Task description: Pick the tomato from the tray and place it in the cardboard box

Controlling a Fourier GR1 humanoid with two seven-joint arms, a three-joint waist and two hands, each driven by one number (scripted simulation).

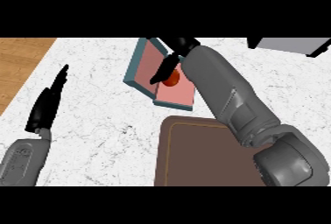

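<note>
While in cardboard box, one tomato (172, 79)

White marble counter (110, 131); wood floor (19, 57) at left

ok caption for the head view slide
Right hand at the tomato in the cardboard box, tray nearby, left hand resting open.

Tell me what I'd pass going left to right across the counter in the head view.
left hand → tray → grey object in the top right corner. The tomato, right arm and cardboard box overlap the tray's span, so they are left out.
</note>
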